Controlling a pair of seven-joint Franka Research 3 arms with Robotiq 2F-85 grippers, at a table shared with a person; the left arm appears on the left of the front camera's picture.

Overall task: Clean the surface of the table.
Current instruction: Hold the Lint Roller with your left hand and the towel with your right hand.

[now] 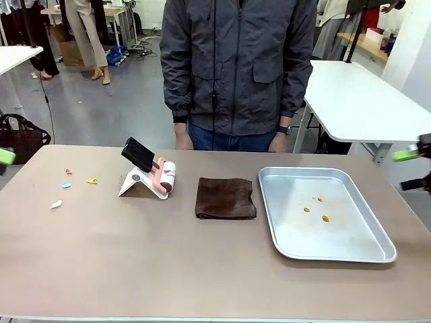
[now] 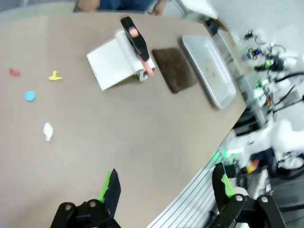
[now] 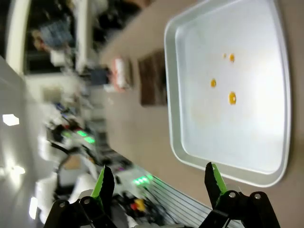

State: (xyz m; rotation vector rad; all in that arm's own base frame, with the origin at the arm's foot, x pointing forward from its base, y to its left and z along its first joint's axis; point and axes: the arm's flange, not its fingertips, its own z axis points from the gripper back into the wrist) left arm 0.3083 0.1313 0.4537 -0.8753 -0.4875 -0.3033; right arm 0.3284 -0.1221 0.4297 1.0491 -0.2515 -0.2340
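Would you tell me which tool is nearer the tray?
Right. The right tool hovers right of the tray; the left tool is at the far left end of the table.

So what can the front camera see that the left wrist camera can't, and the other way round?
Front view adds: the person's grey jacket, a white table behind, and orange spots in the tray.
Left wrist view adds: the left gripper up close, open, by the table's edge, and lit equipment off the table.
Both share: the table, the pink roller, the brown cloth, the silver tray and four coloured scraps.
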